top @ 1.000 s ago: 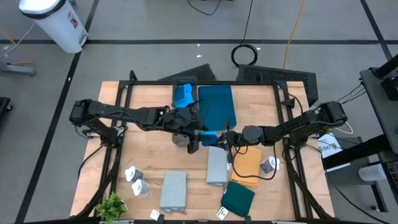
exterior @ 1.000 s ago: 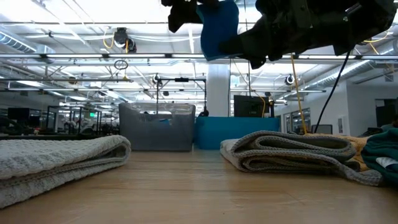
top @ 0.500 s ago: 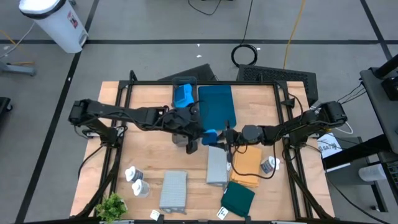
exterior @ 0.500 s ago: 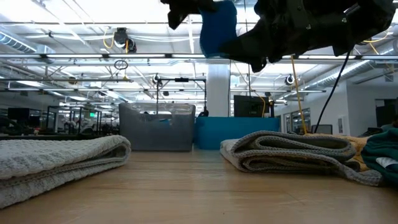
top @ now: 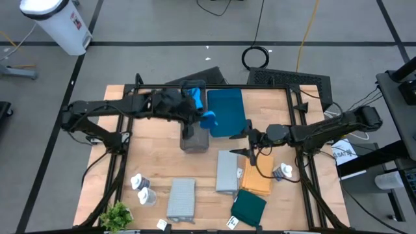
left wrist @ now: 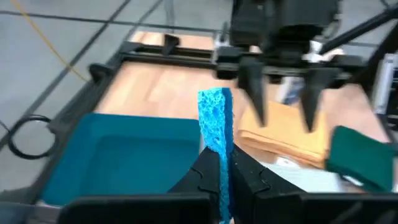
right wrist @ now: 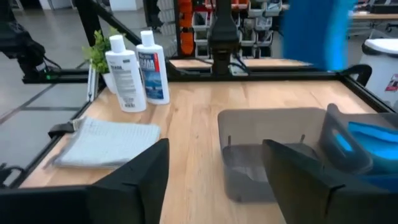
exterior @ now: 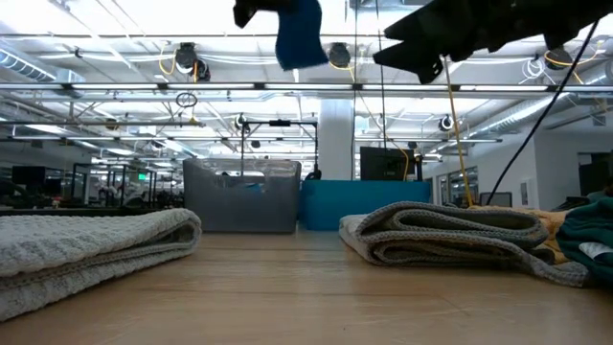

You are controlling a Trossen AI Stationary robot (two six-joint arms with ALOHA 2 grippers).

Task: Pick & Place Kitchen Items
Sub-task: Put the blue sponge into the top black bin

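Observation:
My left gripper (top: 197,117) is shut on a bright-blue sponge (top: 208,121) in the air above the grey tray (top: 195,142), next to the teal tray (top: 226,112). The low view shows the sponge (exterior: 299,34) high above the table. My right gripper (top: 250,146) hovers open and holds nothing, to the right of the sponge, over the grey cloth's (top: 226,172) far end. In the left wrist view its two fingers (left wrist: 254,93) face the sponge (left wrist: 216,115), clear of it. My left gripper pinches the sponge's near end (left wrist: 218,148) between its two fingers (left wrist: 202,173), which press its flat faces. The fingers slant down from the table's left. The sponge stands on edge and sticks out past the fingertips, lifted clear of the trays and table.
An orange cloth (top: 257,175), a dark teal cloth (top: 249,208) and a second grey cloth (top: 182,198) lie near the front. White bottles stand at front left (top: 141,188) and at right (top: 282,172). A plant (top: 117,214) stands at the front left corner. Another blue sponge (top: 191,99) lies at the far edge.
The sponge has passed from my right gripper to my left. My left gripper shut on it, then rose and carried it toward the far edge, over the grey tray. My right gripper opened, let go and drew back toward the table's right edge.

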